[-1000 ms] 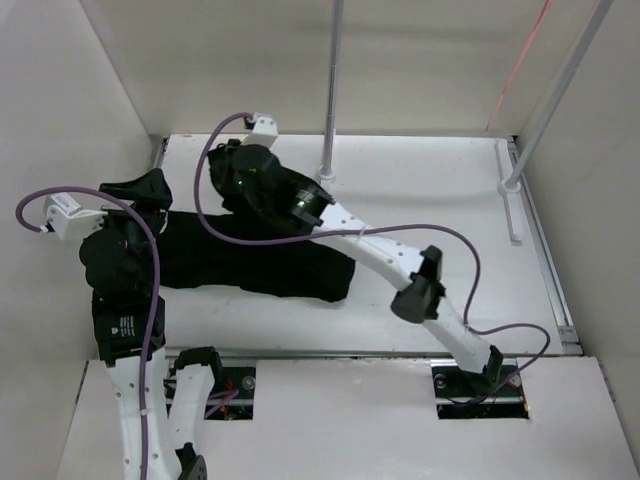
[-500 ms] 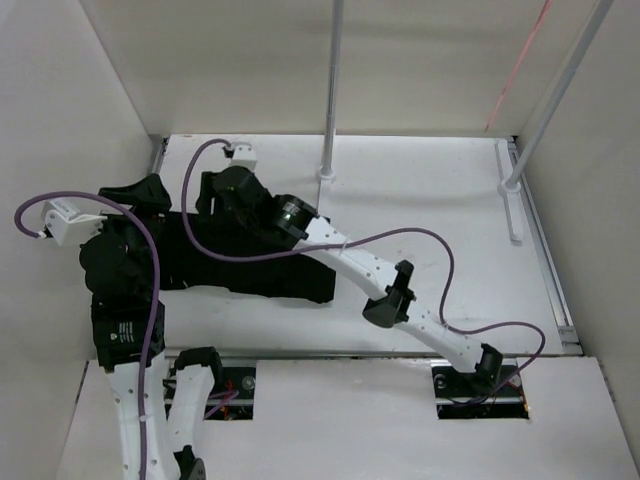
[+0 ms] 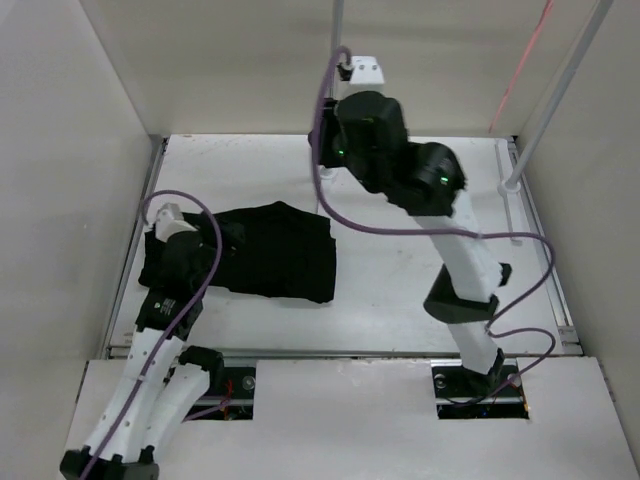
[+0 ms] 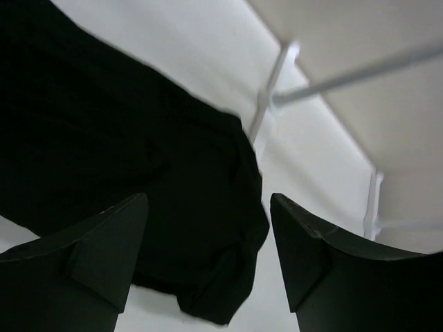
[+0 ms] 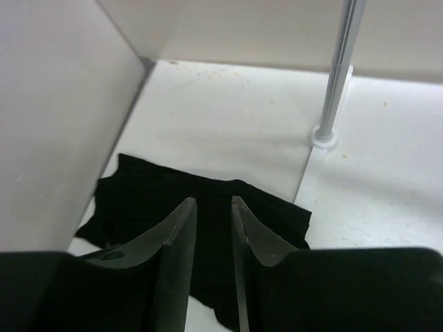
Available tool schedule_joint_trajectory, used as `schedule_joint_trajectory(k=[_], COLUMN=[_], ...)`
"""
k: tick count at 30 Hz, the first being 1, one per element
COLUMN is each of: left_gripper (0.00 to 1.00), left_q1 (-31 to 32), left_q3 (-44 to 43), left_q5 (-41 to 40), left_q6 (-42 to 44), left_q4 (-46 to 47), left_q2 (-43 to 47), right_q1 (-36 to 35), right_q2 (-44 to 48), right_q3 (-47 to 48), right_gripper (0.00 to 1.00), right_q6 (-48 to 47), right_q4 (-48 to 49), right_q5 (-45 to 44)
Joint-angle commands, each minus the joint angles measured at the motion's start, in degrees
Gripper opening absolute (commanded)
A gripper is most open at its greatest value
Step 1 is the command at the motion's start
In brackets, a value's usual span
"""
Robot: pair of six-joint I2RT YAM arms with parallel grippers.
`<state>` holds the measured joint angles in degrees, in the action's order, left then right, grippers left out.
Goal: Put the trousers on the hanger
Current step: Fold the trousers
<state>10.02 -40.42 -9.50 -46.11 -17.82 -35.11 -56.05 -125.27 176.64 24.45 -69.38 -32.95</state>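
Note:
The black trousers (image 3: 275, 262) lie fairly flat on the left half of the white table. They also show in the left wrist view (image 4: 138, 173) and the right wrist view (image 5: 228, 207). My left gripper (image 3: 222, 243) is low over their left part, jaws wide open and empty (image 4: 208, 238). My right gripper (image 3: 325, 150) is raised high near the back pole, with a narrow gap between its fingers and nothing in them (image 5: 211, 204). A thin pink-orange line (image 3: 518, 62) at the top right looks like part of the hanger; the rest of it is out of view.
A white upright pole (image 3: 333, 60) stands at the back middle on a round foot (image 5: 323, 136). A second slanted pole (image 3: 560, 90) stands at the right with a white rail (image 3: 512, 205). Side walls close in the table (image 3: 420, 270).
My right arm has left the trousers and swung up and right to the back pole. My left arm has dropped lower and nearer. The trousers still lie about as long and fairly flat.

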Motion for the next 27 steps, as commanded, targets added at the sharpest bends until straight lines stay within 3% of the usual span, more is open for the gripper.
schedule_joint_trajectory(k=[1,4,6,10,12,15,18,21,27], left_gripper=[0.69,0.69,0.69,0.69,0.67,0.61,0.58,0.59,0.64], left_q1=[9.2,18.5,24.7,35.6,39.5,43.5,47.0,49.7,51.6], left_q3=[2.2,3.5,4.7,8.5,10.4,11.4,11.9,13.7,14.8], left_q5=[-3.7,-9.5,-12.5,-18.0,-20.5,-22.1,-22.4,-23.2,-23.5], left_q6=[1.1,1.9,1.9,1.5,1.5,0.8,-1.3,-3.7,-6.6], left_q4=[3.8,4.5,5.1,8.8,12.3,15.6,18.1,22.7,25.0], left_q2=[-0.6,-1.1,-1.9,-4.6,-6.2,-9.1,-13.2,-17.1,-22.5], right_q1=[-4.1,-5.5,-6.5,-6.7,-5.9,-1.5,4.8,11.9,20.0], right_q2=[8.0,14.2,23.1,49.0,53.2,50.5,49.1,46.5,33.6], right_q3=[-3.6,-15.7,-28.6,-69.0,-81.9,-91.7,-103.2,-113.3,-120.6], right_gripper=[0.35,0.34,0.36,0.48,0.5,0.5,0.51,0.64,0.79], right_q6=[-5.2,-6.3,-8.0,-12.2,-10.8,-6.1,-2.2,2.3,10.3], right_q4=[-5.1,-4.3,1.2,31.8,41.2,46.9,61.2,76.7,90.9], right_q5=[-5.1,-12.6,-16.4,-6.8,-0.8,7.0,16.7,29.8,38.7])
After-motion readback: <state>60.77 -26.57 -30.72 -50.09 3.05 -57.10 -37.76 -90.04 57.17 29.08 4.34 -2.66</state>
